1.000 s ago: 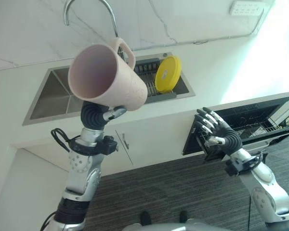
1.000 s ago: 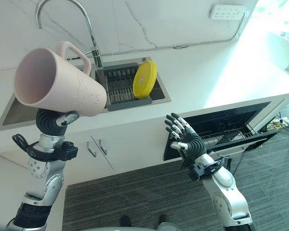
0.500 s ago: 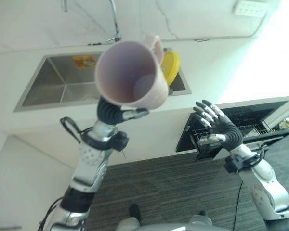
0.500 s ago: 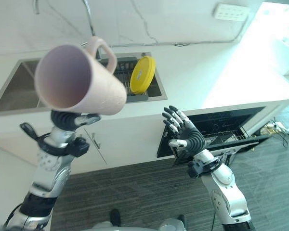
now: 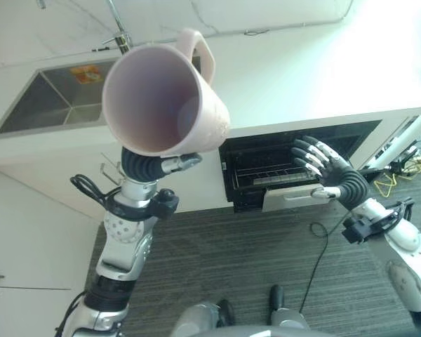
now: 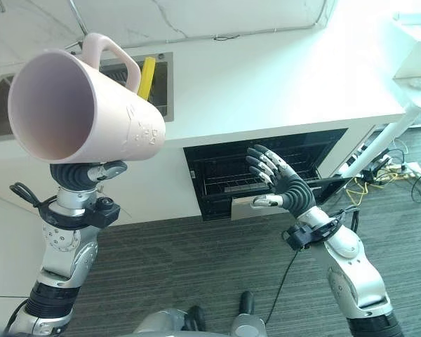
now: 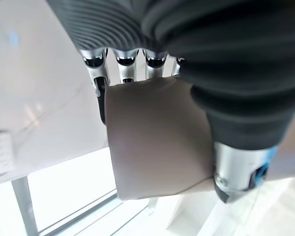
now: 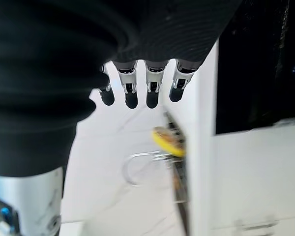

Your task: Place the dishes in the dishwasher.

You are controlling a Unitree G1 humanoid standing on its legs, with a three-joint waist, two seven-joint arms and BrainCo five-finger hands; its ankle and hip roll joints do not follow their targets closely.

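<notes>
While you are carrying load toward dishwasher [image 5: 295, 165], keep it clear of counter [image 6: 266, 77]; left hand [image 5: 154, 166] is clenching pink mug [image 5: 161, 102], held high near sink [image 5: 49, 105]; right hand [image 6: 284, 184] is hovering with fingers spread, empty, before open rack

No legible text, nos. or signs are made out. Faint embossed marks are seen on the pink mug [image 6: 91, 112] side, an orange sticker [image 5: 87, 74] in the sink [image 5: 42, 105]; neither can be read.
</notes>
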